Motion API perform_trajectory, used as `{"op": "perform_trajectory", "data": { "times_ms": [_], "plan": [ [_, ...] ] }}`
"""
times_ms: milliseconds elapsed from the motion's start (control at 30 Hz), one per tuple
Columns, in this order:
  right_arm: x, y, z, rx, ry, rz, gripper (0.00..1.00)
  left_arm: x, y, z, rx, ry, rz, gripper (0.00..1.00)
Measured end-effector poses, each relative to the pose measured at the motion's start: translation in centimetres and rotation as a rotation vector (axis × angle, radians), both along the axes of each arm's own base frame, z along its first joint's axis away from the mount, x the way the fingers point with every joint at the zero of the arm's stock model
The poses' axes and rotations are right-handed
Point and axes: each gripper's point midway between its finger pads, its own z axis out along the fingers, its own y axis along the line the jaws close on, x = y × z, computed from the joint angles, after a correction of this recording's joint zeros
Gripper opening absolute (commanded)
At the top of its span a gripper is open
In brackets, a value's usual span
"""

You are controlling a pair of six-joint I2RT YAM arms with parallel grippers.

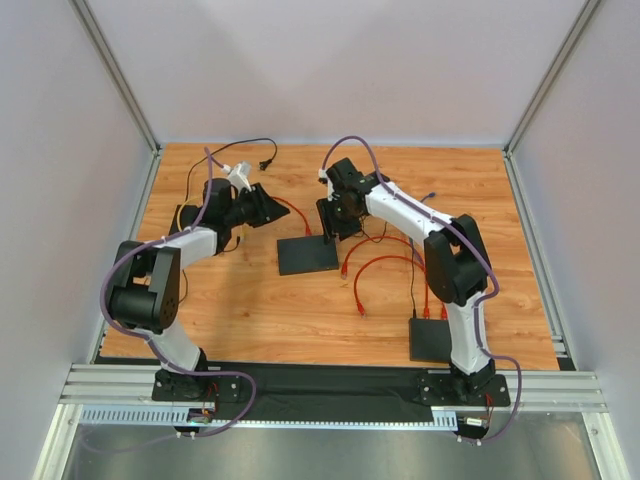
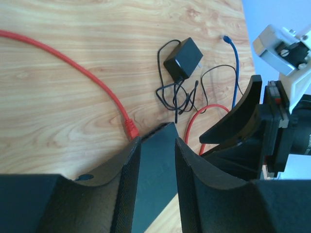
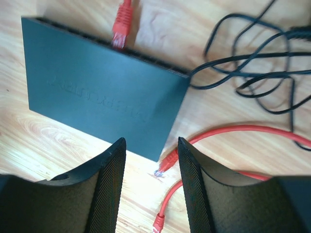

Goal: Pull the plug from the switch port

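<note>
On wood-grain tabletop point(image 1: 250, 310), walled in pale grey: shows black switch point(image 3: 102, 92), red plug point(image 3: 121, 24) seated; left pincer point(image 2: 158, 141), right pincer point(image 3: 150, 143) gaping.

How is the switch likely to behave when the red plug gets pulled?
The switch looks thin and light, lying flat on the smooth wooden table, so it would probably slide when pulled unless held. The red cable behind the red plug curves slackly, so likely floppy; gripping the plug itself seems safer.
</note>
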Motion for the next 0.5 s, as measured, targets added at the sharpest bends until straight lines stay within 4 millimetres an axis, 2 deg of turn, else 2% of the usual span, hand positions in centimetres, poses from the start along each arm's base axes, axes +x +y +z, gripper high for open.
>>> {"op": "perform_trajectory", "data": {
  "times_ms": [200, 367, 500],
  "plan": [
    [1.2, -1.0, -0.1, 0.053, 0.011, -0.029, 0.47, 2.1, -1.6, -1.3, -0.007, 0.035, -0.085, 0.42],
    [-0.7, -0.7, -1.7, 0.048, 0.057, -0.008, 0.44, 3.3, -2.6, -3.5, -0.02, 0.099, -0.151, 0.41],
    [-1.8, 0.6, -1.8, 0.031, 0.05, 0.025, 0.42, 3.1, -2.9, -5.3, -0.019, 0.162, -0.182, 0.37]
  ]
}}
